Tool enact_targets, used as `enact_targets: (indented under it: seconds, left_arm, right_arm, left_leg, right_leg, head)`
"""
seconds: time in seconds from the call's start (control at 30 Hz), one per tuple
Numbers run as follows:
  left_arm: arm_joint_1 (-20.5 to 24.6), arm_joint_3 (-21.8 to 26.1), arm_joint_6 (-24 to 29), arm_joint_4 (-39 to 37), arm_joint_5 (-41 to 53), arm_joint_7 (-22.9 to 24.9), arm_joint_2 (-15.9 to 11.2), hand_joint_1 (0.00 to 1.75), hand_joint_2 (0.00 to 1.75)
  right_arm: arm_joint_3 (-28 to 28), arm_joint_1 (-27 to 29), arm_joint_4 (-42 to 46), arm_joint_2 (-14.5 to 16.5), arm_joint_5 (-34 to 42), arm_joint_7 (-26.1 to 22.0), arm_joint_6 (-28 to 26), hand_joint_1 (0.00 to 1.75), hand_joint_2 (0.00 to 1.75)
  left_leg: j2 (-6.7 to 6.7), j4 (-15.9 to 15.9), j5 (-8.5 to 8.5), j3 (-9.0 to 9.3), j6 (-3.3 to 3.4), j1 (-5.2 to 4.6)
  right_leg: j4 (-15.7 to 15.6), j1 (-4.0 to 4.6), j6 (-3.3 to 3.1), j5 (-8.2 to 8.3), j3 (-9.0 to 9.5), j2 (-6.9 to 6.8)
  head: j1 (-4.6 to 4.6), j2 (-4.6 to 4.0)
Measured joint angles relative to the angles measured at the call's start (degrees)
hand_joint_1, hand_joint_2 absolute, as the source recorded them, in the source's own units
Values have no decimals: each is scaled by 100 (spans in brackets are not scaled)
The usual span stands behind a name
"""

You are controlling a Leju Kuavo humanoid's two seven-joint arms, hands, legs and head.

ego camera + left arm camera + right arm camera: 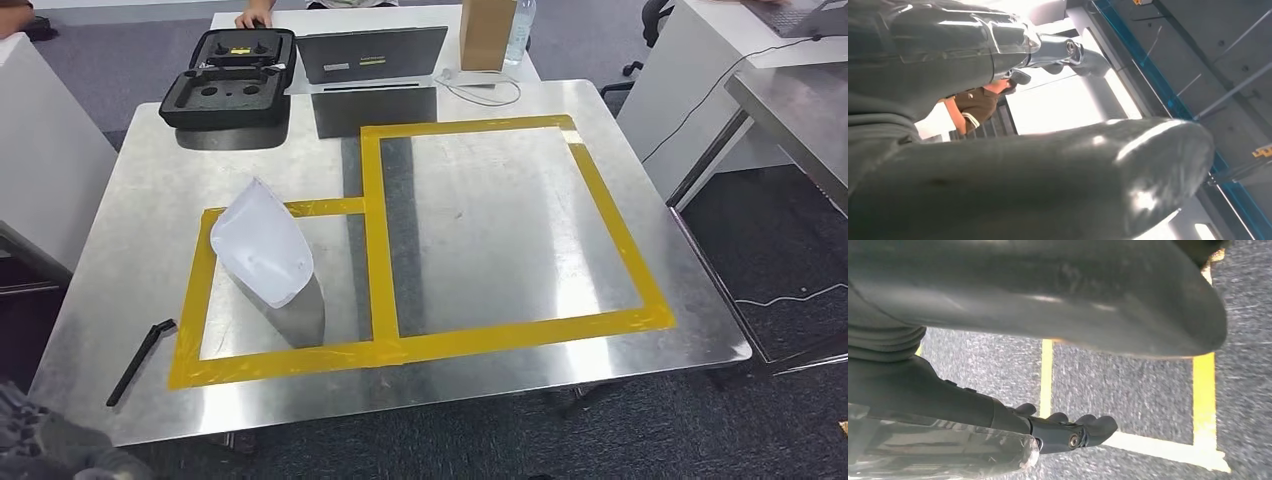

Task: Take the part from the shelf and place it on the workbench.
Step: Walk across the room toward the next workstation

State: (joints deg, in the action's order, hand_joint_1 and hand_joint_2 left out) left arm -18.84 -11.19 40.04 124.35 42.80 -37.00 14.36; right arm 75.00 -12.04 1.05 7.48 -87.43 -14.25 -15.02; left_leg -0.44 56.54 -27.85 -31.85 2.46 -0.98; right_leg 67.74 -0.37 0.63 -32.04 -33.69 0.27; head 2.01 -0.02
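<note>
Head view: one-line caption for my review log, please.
White part lying in the smaller yellow-taped box on the steel workbench, black bar at the near-left edge.

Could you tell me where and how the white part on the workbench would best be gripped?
Probably by the raised upper edge of the white part, coming from above: it stands tilted, thin and curved, so fingers could likely pinch that free edge; its broad face offers no hold.

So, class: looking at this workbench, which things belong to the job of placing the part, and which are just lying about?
Part of the job:
- white part, inside the smaller taped box
- workbench
- yellow tape outlines

Just lying about:
- black foam case, open
- laptop
- cardboard box
- black strip near the bench edge
</note>
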Motion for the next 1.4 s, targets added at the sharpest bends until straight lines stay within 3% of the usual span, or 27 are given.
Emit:
enact_targets:
  seconds: [0.07,0.1,0.2,0.23,0.27,0.37,0.4,0.43,0.47,0.5,0.57,0.63,0.7,0.73,0.77,0.87,0.9,0.93,0.97,1.03,1.1,1.13,1.2,1.27,1.37,1.4]
  left_arm:
    - [-3,22,0,1,-28,0,5,0,0]
    - [-4,33,0,1,-43,0,7,0,0]
    - [-9,60,0,0,-95,0,10,0,0]
    - [-13,67,0,1,-117,0,9,0,0]
    - [-15,72,0,1,-137,0,8,0,0]
    - [-20,83,0,-2,-180,0,7,0,0]
    - [-21,87,0,-5,-197,0,7,0,0]
    - [-22,93,0,-13,-211,0,7,0,0]
    - [-24,100,0,-24,-223,0,8,0,0]
    - [-25,107,0,-36,-227,0,8,0,0]
    - [-28,125,0,-51,-227,0,10,0,0]
    - [-38,148,0,-50,-239,0,16,0,0]
    - [-58,183,0,-48,-296,0,25,0,0]
    - [-69,201,0,-48,-340,0,32,0,0]
    - [-79,221,0,-49,-389,0,38,0,0]
    - [-99,286,0,-55,-510,0,47,0,0]
    - [-102,305,0,-63,-537,0,48,0,0]
    - [-104,321,0,-73,-556,0,49,0,0]
    - [-106,334,0,-84,-568,0,50,0,0]
    - [-106,360,0,-96,-574,0,54,0,0]
    - [-105,387,0,-98,-573,0,56,0,0]
    - [-105,399,0,-101,-574,0,57,0,0]
    - [-104,419,0,-109,-599,0,57,0,0]
    - [-108,438,0,-124,-654,0,55,0,0]
    - [-114,462,0,-166,-710,0,50,0,0]
    - [-115,466,0,-181,-716,0,49,0,0]
  right_arm:
    - [-1,-20,5,-13,0,0,-1,0,0]
    - [-2,-29,7,-18,0,0,-3,0,0]
    - [-4,-27,8,-20,0,0,-7,0,0]
    - [-5,-26,9,-21,0,0,-7,0,0]
    - [-5,-27,11,-22,0,0,-7,0,0]
    - [-5,-25,17,-21,0,0,-7,0,0]
    - [-5,-20,17,-20,0,0,-7,0,0]
    - [-5,-17,17,-19,0,0,-7,0,0]
    - [-5,-15,17,-19,0,1,-7,0,0]
    - [-6,-15,17,-20,0,3,-7,0,0]
    - [-7,-13,18,-22,0,21,-8,0,0]
    - [-9,-10,19,-20,0,48,-8,0,0]
    - [-12,-1,19,-21,0,61,-7,0,0]
    - [-14,5,19,-24,0,62,-7,0,0]
    - [-15,15,19,-26,0,60,-9,0,0]
    - [-17,29,19,-27,1,55,-11,0,0]
    - [-18,30,18,-26,1,56,-9,0,0]
    - [-18,32,17,-25,0,58,-8,0,0]
    - [-18,38,17,-24,0,60,-7,0,0]
    - [-16,50,17,-24,1,62,-9,0,0]
    - [-16,53,17,-25,2,61,-15,0,0]
    - [-17,56,17,-24,2,61,-17,0,0]
    - [-18,82,16,-16,2,51,-20,0,0]
    - [-16,115,12,-2,2,31,-21,0,0]
    - [-10,151,12,-3,1,10,-24,0,0]
    - [-10,167,13,-5,0,9,-24,0,0]
  left_leg:
    - [9,1,79,-71,-21,-35]
    - [19,0,118,-90,-45,-33]
    - [38,2,192,-127,-138,-6]
    - [35,59,106,-162,-170,-2]
    - [31,216,-86,-230,-203,7]
    - [26,1200,-863,-536,-311,79]
    - [27,1472,-947,-573,-345,105]
    - [30,1590,-890,-526,-378,129]
    - [35,1502,-721,-377,-409,153]
    - [42,1227,-529,-130,-438,178]
    - [45,421,-437,459,-465,208]
    - [36,-55,-575,751,-403,194]
    - [34,-90,-543,705,-274,170]
    - [34,-87,-484,651,-216,166]
    - [34,-89,-416,582,-161,167]
    - [26,-84,-202,340,-81,147]
    - [24,-80,-133,255,-74,131]
    - [23,-76,-67,170,-72,112]
    - [22,-73,-3,87,-74,93]
    - [20,-70,108,-41,-86,62]
    - [28,-65,200,-105,-127,41]
    - [39,-66,247,-123,-158,43]
    - [56,-70,330,-155,-227,58]
    - [47,49,154,-242,-285,74]
    - [33,945,-662,-528,-353,107]
    - [34,1298,-827,-597,-372,116]
  right_leg:
    - [-885,82,-151,118,577,-5]
    - [-1158,117,-195,126,736,-6]
    - [-1366,137,-227,224,772,-20]
    - [-1401,124,-244,283,741,-36]
    - [-1431,109,-258,352,688,-52]
    - [-1430,94,-267,535,451,-75]
    - [-1418,88,-252,597,360,-82]
    - [-1397,76,-230,659,258,-89]
    - [-1363,58,-204,713,156,-94]
    - [-1314,37,-173,756,55,-95]
    - [-1184,19,-106,815,-109,-87]
    - [-1100,15,-34,876,-179,-78]
    - [-1093,-10,39,944,-206,-73]
    - [-1052,-23,70,875,-238,-70]
    - [-917,-33,100,691,-288,-67]
    - [74,-40,153,-181,-488,-64]
    - [391,-40,152,-313,-510,-64]
    - [555,-38,140,-304,-465,-63]
    - [512,-34,115,-186,-330,-61]
    - [-154,-11,29,105,205,-52]
    - [-1039,32,-66,149,781,-38]
    - [-1307,55,-97,120,936,-29]
    - [-1477,75,-127,149,971,-30]
    - [-1516,69,-181,281,877,-63]
    - [-1490,82,-251,480,599,-93]
    - [-1465,92,-251,541,490,-97]
  head:
    - [10,0]
    - [6,0]
    - [21,0]
    - [21,0]
    - [0,1]
    - [-100,1]
    - [-126,1]
    - [-149,0]
    - [-170,0]
    - [-192,0]
    - [-238,0]
    - [-244,0]
    - [-213,0]
    - [-199,0]
    - [-180,0]
    - [-77,0]
    - [-43,0]
    - [-15,0]
    - [9,0]
    - [46,0]
    - [57,1]
    - [53,1]
    - [41,1]
    - [28,1]
    - [-59,0]
    - [-82,0]
